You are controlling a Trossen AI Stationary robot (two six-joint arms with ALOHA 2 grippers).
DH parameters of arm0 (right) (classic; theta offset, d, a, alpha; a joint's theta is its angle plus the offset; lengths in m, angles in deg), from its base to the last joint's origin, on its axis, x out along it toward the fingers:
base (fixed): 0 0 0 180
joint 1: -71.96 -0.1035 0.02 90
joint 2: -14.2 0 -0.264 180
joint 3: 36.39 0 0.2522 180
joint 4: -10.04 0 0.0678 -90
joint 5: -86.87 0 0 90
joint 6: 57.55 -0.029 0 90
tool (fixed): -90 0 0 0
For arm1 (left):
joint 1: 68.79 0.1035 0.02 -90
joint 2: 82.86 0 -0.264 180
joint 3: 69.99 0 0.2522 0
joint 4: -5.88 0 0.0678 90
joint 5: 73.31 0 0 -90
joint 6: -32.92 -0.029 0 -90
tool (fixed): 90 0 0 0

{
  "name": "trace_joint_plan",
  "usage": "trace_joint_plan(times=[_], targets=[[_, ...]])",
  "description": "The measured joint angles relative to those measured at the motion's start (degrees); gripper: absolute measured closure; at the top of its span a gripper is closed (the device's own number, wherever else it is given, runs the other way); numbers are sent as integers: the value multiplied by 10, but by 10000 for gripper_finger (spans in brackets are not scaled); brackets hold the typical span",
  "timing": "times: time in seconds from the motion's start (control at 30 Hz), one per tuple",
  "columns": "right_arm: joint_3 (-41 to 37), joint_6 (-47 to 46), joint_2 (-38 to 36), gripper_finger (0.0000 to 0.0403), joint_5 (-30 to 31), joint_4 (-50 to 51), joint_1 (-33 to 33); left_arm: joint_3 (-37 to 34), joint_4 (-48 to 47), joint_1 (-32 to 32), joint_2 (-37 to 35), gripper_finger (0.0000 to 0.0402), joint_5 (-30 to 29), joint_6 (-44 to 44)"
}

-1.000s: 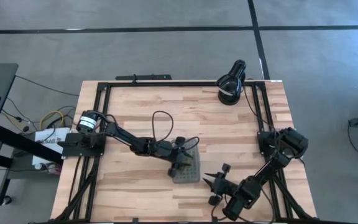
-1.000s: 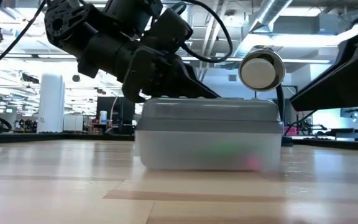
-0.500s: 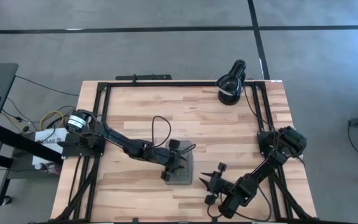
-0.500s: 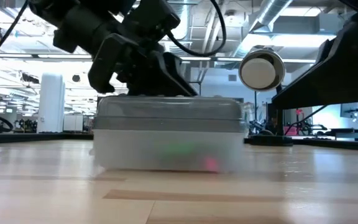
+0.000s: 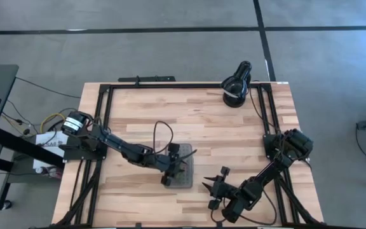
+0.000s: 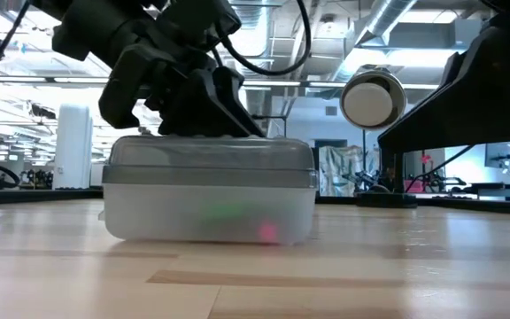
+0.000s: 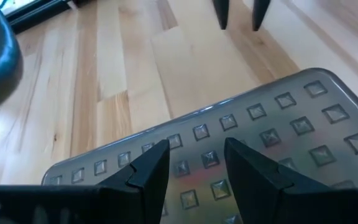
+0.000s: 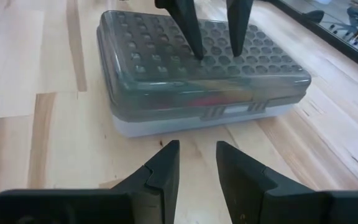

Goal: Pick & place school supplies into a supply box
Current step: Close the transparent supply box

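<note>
Daylight-bright and even overhead; the wooden table shows only soft, faint shadows. At table height, ceiling lights behind glare pale, the near tabletop blurs, and the supply box looks slightly soft.

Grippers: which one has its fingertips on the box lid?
The left gripper, fingertips down on the supply box lid; the right gripper hangs beside the box, touching nothing.
</note>
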Motion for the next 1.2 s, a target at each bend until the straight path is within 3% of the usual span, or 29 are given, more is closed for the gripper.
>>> trace_joint_plan(times=[0.2,0.5,0.9,1.03,1.2], targets=[[0,2,0,301,0,0,-2,0,15,-1,0,249,5,-11],[0,4,0,301,0,1,3,-1,113,-7,2,249,45,-65],[0,4,0,301,0,2,3,0,119,-11,-1,249,21,-73],[0,4,0,301,0,3,1,1,63,-20,-26,249,-22,-58],[0,4,0,301,0,8,1,1,-98,-47,-82,249,-114,20]])
